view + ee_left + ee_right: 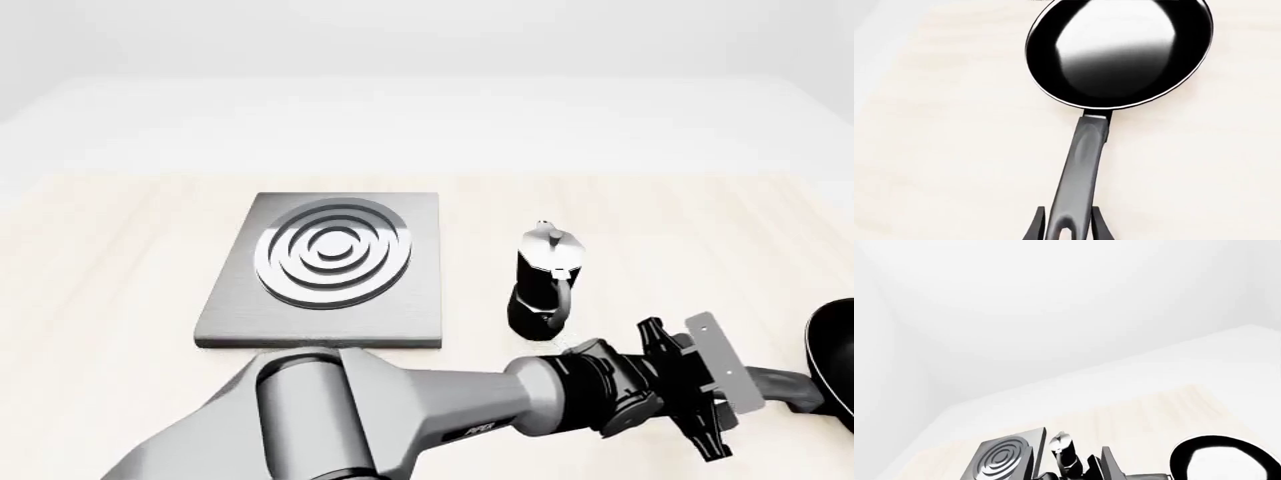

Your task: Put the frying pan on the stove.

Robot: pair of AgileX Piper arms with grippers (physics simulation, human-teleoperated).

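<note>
Left gripper point(1069, 225): I have it clamped on the frying pan point(1119, 50) handle (near the loop end).
Right gripper: I can't see it.
Stove point(327, 270): on the bench point(107, 260), well apart from the pan.

Surface finishes

Glossy black frying pan point(1121, 50), brushed grey metal stove point(324, 270) with shiny rings, pale matt wood-grain table point(107, 250).
</note>
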